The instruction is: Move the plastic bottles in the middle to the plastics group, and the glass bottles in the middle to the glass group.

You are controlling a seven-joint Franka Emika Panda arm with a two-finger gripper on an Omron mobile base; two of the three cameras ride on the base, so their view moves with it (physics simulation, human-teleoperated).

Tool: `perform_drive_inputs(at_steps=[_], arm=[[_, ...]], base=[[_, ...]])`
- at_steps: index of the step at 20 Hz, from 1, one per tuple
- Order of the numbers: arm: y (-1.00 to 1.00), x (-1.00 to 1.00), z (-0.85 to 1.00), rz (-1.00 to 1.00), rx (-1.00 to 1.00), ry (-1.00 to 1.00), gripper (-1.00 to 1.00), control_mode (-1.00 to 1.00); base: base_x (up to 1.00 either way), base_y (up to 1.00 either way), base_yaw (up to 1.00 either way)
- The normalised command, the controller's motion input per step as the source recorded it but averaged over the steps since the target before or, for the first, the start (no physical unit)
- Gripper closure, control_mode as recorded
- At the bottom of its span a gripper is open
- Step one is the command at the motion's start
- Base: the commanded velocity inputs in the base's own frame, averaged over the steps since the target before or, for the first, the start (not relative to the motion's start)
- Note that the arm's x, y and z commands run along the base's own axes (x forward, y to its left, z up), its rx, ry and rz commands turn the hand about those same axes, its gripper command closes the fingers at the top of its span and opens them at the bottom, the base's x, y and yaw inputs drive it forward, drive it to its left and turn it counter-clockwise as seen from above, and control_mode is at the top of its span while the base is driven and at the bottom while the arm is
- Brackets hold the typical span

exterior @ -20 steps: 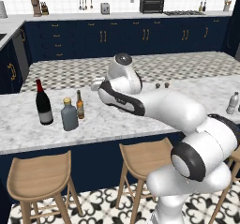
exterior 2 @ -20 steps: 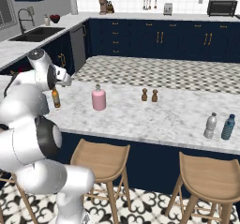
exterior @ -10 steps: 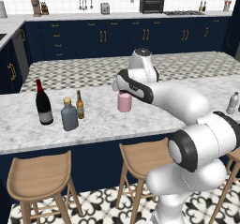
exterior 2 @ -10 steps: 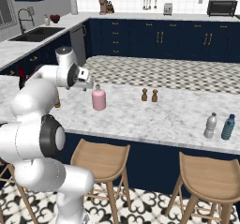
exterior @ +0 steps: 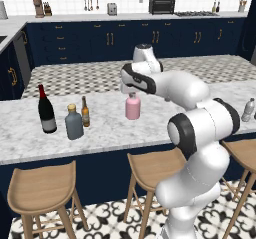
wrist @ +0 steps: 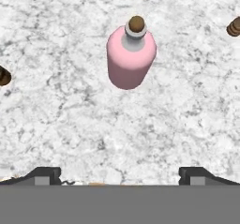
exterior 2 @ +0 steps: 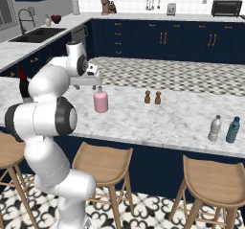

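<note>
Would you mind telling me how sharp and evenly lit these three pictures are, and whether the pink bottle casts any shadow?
Left base view: even, flat light, everything crisp, no glare on the pink bottle. Right base view: the same, with only a faint dark patch at the bottle's foot. Hand view: softer; the marble counter looks blurred, with a dim shadow around the bottle's base.

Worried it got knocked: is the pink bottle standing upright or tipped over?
Upright. The pink bottle stands on its base on the marble counter, stopper on top, with the open hand above it.
</note>
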Motion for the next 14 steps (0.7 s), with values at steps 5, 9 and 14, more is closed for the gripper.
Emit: perform_drive_inputs(at_steps=[5,9,14], arm=[[-0.18,0.27,-0.13,0.00,0.00,-0.15,-1.00,-1.00],[-0.10,0.21,-0.12,0.01,0.03,-0.12,-1.00,-1.00],[0.06,0.03,-0.17,0.02,0.06,-0.07,-1.00,-1.00]], base=[[0.00,0.00,0.00],[0.00,0.00,0.00],[0.00,0.00,0.00]])
